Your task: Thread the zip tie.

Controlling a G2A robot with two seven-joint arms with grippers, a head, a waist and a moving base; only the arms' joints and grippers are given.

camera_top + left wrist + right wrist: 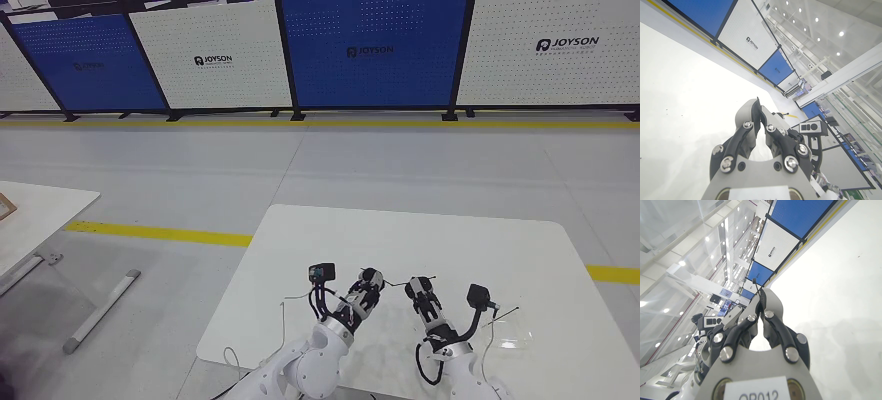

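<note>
A thin black zip tie (755, 285) sticks out past the tips of my right gripper (761, 298), which is shut on it; its small square head is at the free end. In the top view the right gripper (420, 288) hovers over the near part of the white table (420, 240). My left gripper (371, 277) sits close beside it, tips about a gripper's width apart. The left gripper (759, 108) has its pads pressed together, with a short black sliver of the zip tie (757, 98) poking out at their tip. Behind it, the zip tie's head (785, 113) shows by the right gripper.
A clear plastic bag (515, 340) and a loose thin strip lie on the table near its right front corner. The table's front edge runs just below both arms. A second white table (35, 215) stands to the left across the floor.
</note>
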